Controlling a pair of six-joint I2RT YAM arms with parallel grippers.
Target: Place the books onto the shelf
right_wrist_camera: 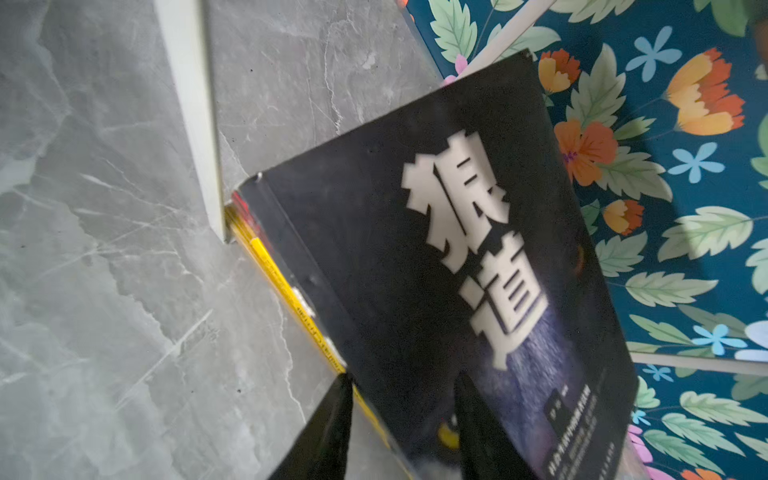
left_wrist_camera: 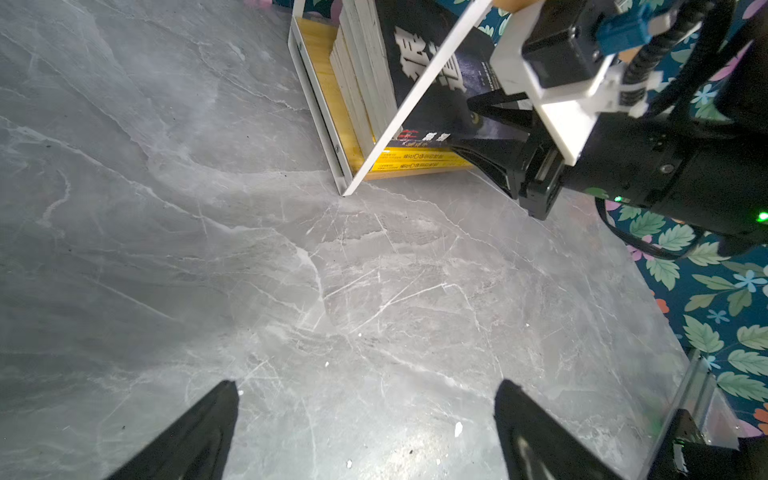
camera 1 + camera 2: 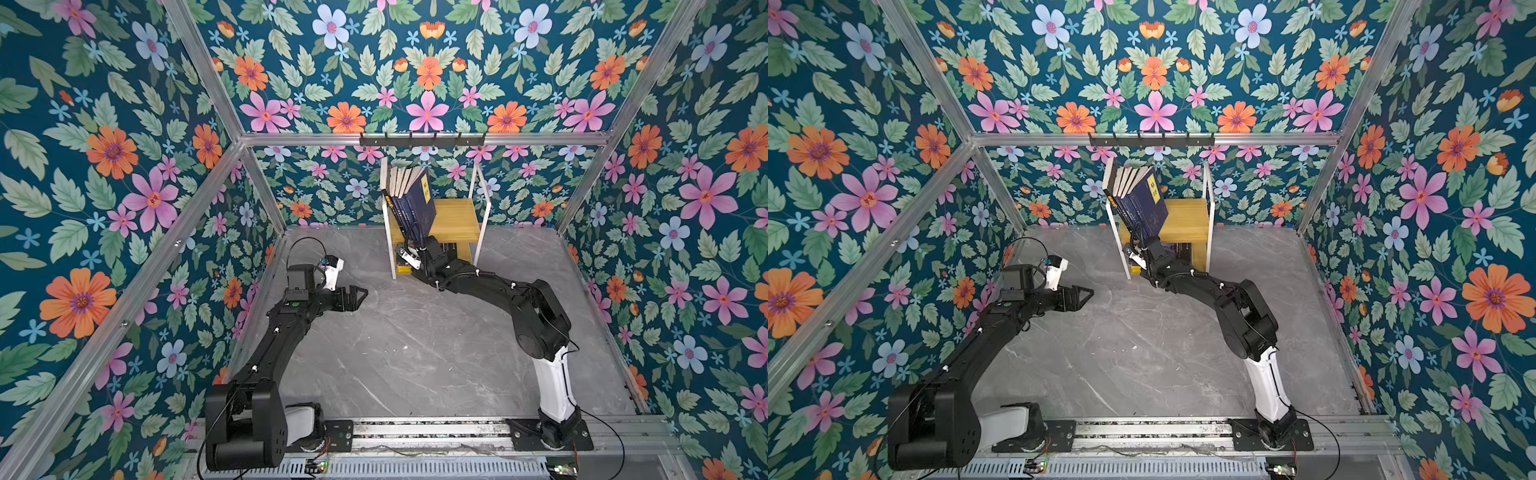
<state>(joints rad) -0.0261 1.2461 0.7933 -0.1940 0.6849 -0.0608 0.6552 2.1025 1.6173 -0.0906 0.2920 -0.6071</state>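
Note:
The shelf [image 3: 457,220] [image 3: 1185,220] stands at the back middle of the table in both top views. Several navy books [image 3: 411,195] [image 3: 1140,195] lean left on its upper board. My right gripper [image 1: 403,376] [image 2: 461,124] reaches into the lower tier and is part open at a black book with large white characters [image 1: 415,270] [image 2: 436,75], one finger at its yellow-edged spine and one on its cover. That book lies flat on several others there [image 2: 361,75]. My left gripper [image 3: 357,297] [image 3: 1084,296] [image 2: 365,386] hovers open over the bare grey table, well left of the shelf.
A black hook rail [image 3: 422,140] hangs on the back wall above the shelf. Flowered walls close in the back and both sides. The shelf's white front leg [image 1: 191,104] [image 2: 415,95] stands close beside the black book. A metal rail [image 3: 415,428] runs along the front edge.

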